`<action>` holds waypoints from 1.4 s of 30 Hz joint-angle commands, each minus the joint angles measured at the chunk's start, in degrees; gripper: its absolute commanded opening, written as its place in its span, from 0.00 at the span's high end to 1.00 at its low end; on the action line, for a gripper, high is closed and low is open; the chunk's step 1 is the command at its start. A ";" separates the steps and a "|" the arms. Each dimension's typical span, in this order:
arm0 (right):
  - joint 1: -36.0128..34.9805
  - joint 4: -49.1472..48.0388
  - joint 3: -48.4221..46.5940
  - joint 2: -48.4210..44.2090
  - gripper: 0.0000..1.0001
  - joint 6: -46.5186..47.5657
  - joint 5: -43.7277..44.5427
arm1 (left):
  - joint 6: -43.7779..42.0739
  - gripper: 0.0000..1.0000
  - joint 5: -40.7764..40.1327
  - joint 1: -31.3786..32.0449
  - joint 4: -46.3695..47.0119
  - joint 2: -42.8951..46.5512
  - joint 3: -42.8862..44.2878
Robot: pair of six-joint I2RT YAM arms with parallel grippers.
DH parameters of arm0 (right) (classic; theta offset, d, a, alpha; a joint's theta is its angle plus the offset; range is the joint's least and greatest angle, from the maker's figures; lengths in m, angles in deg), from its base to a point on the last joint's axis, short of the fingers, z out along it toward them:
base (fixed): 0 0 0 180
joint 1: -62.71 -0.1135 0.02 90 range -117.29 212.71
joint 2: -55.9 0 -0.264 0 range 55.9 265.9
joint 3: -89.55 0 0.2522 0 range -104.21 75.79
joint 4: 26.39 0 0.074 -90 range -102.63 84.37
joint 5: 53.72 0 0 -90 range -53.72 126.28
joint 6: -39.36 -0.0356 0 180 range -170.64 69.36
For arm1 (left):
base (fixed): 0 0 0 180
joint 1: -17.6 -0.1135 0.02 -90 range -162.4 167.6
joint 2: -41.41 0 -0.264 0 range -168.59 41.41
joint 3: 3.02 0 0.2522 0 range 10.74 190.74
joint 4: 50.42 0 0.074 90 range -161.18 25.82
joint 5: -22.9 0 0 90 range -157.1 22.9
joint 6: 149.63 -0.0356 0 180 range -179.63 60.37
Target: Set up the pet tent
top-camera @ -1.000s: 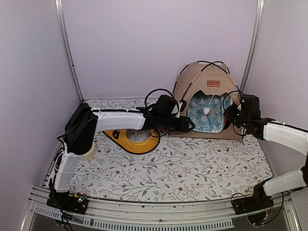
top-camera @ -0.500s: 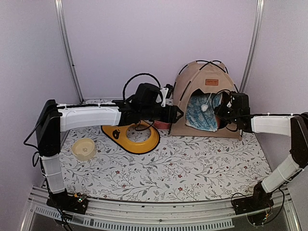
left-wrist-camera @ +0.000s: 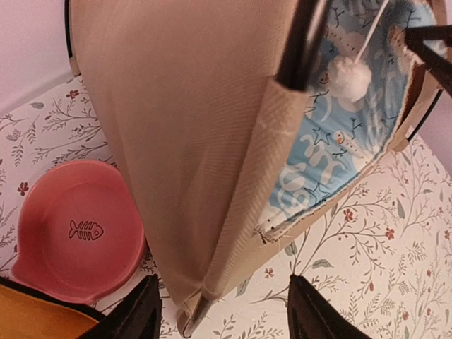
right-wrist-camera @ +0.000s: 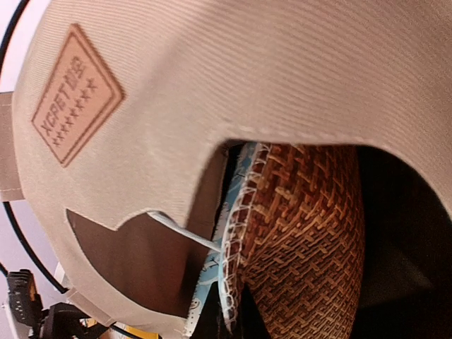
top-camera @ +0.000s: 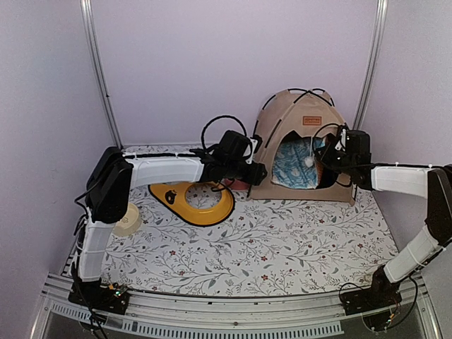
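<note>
The tan pet tent (top-camera: 300, 134) stands at the back right with black crossing poles, a brown label patch (top-camera: 313, 121) and a white pom-pom (top-camera: 308, 161) hanging in its opening. My left gripper (top-camera: 256, 171) is open, and in the left wrist view (left-wrist-camera: 222, 314) its fingers (left-wrist-camera: 138, 314) stand either side of the tent's front left corner (left-wrist-camera: 198, 307). My right gripper (top-camera: 326, 161) is at the right side of the opening. In the right wrist view (right-wrist-camera: 233, 325) it is shut on the edge of the blue cushion (right-wrist-camera: 236, 233), whose woven brown underside (right-wrist-camera: 311, 247) faces the camera.
A yellow teardrop-shaped feeder (top-camera: 194, 201) lies left of the tent. A pink bowl with a fish mark (left-wrist-camera: 74, 240) sits against the tent's left wall. A cream bowl (top-camera: 131, 219) is near the left arm. The back wall is close behind the tent.
The left gripper has moved to the tent's front left corner and the left arm has folded back. The right gripper has moved the cushion from leaning out of the opening to further inside.
</note>
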 commanded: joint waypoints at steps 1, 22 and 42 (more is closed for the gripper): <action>-0.15 -8.13 -2.73 1.69 1.00 1.47 -7.27 | -3.53 0.41 -1.28 -0.77 -1.78 -2.31 5.51; 0.80 11.78 -8.46 4.94 0.80 3.44 6.99 | -12.55 1.00 13.64 -1.38 -2.81 -1.22 3.53; -5.79 35.77 -4.55 -13.43 0.32 10.33 18.51 | -6.78 1.00 21.97 -1.29 -2.44 3.76 -1.03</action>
